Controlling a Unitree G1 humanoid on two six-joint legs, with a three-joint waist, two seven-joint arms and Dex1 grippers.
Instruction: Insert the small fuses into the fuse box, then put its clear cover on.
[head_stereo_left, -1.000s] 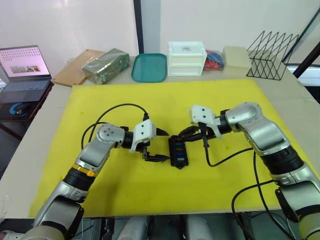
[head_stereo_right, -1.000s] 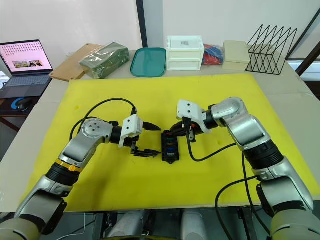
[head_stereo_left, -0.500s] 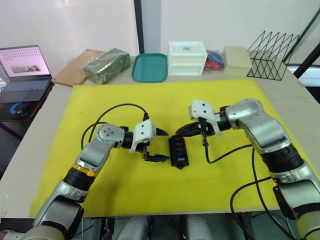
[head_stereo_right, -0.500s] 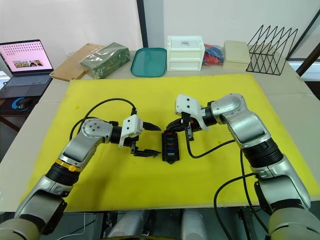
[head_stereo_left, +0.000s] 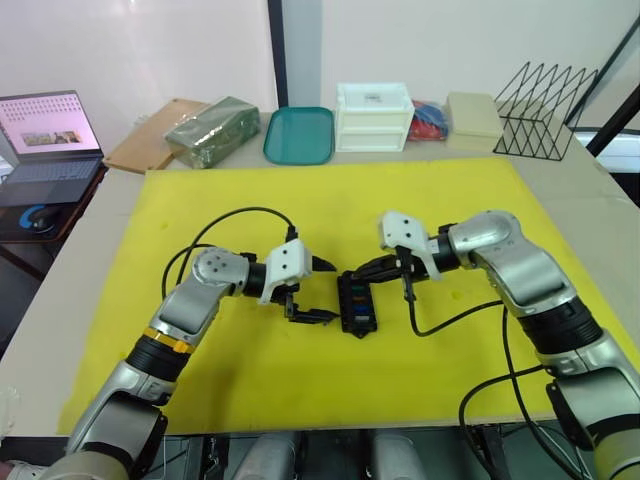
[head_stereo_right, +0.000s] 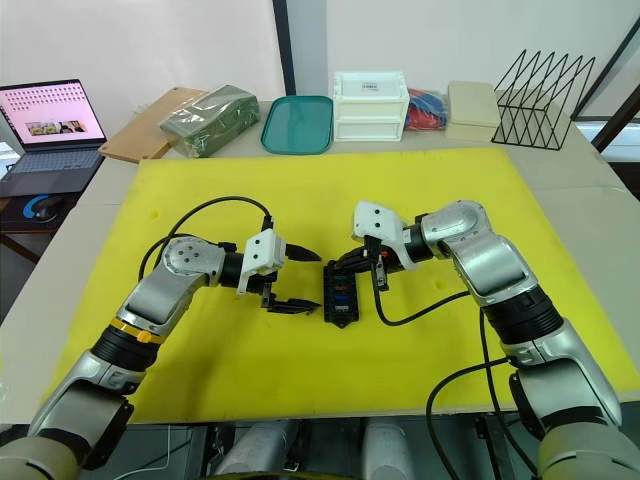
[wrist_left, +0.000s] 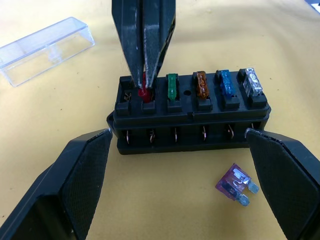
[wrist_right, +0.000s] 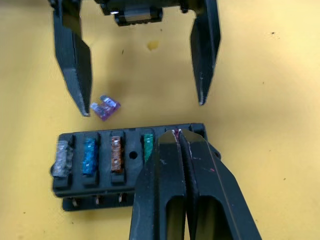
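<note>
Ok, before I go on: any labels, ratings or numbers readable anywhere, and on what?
None can be read.
Fuses in the fuse box: no rating legible.
Purple fuse on the mat: marks too small to read.
White drawer unit: a small dark label, too small to read.
Laptop screen: rows of text, blurred.

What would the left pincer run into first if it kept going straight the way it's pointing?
Most likely the fuse box. The left pincer is open, its fingers pointing at the box's near side. The purple fuse lies loose on the mat between them, low enough that depth is hard to judge; it might be brushed first.
</note>
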